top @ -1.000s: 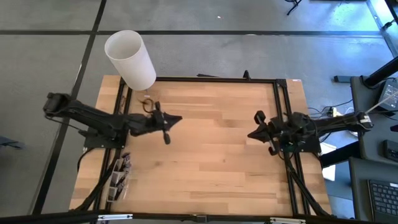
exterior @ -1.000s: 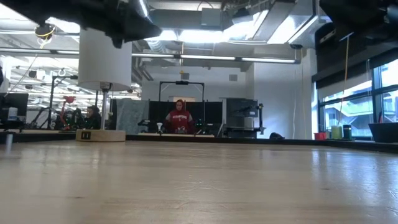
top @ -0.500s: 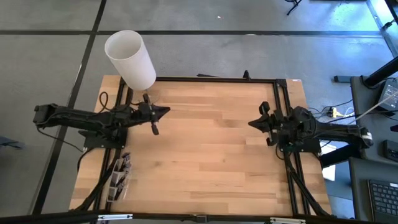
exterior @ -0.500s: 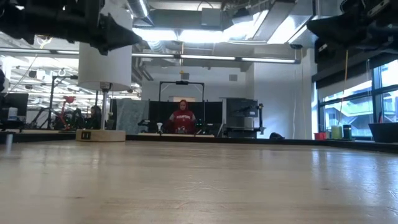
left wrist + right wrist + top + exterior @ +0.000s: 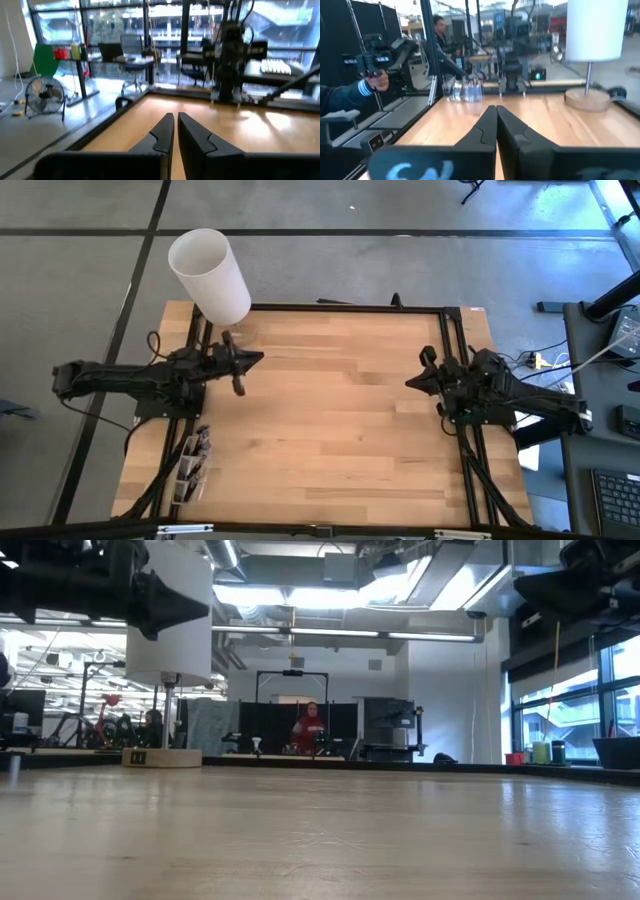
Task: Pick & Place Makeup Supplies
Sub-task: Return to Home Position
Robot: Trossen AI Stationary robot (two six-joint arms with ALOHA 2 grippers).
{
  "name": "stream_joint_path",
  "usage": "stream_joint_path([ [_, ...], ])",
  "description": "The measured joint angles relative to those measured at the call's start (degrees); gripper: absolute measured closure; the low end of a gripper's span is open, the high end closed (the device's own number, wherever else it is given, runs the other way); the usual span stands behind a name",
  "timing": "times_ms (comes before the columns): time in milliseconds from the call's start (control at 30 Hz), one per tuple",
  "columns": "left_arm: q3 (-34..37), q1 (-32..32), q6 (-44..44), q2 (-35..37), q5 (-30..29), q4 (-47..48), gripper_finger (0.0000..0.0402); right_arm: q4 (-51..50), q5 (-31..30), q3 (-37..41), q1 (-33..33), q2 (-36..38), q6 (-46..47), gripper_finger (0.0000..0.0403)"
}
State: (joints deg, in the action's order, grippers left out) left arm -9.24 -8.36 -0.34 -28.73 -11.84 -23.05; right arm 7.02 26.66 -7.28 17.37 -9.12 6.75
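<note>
The makeup supplies (image 5: 195, 462) are a small cluster of thin dark pieces in clear holders at the table's near left edge; in the right wrist view the makeup supplies (image 5: 465, 92) stand beside the left arm's base. My left gripper (image 5: 257, 359) hovers level over the table's left part, shut and empty, its fingers (image 5: 176, 124) almost touching. My right gripper (image 5: 411, 383) hovers level at the table's right, shut and empty, fingers (image 5: 496, 116) together. Both point toward the table's middle, far from the supplies.
A tall white cylinder (image 5: 210, 275) on a thin post with a round wooden foot (image 5: 160, 757) stands at the far left corner. Black frame rails (image 5: 340, 308) run along the table's edges. Bare wood (image 5: 335, 410) lies between the arms. A person (image 5: 308, 730) is far behind.
My left gripper has drawn back toward the table's left edge, staying level and shut. My right gripper has shifted a little toward the far side, and its arm has swung toward the near side.
</note>
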Motion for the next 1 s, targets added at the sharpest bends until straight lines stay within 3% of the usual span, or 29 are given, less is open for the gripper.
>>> stream_joint_path([
  [233, 0.1, 0.0, 0.0, 7.2, -0.2, 12.4, 0.0382, 0.6, 0.0, 5.0, 0.0, 7.4, 0.6, 0.0400],
  [533, 0.1, 0.0, 0.5, 15.6, -0.1, 22.4, 0.0382, -0.7, 0.4, 6.5, 0.1, 8.5, 0.1, 0.0396],
  [1000, 7.9, 0.0, -0.4, 27.9, 0.6, 22.8, 0.0382, -2.6, -0.1, 6.9, 0.1, 8.5, -1.8, 0.0394],
])
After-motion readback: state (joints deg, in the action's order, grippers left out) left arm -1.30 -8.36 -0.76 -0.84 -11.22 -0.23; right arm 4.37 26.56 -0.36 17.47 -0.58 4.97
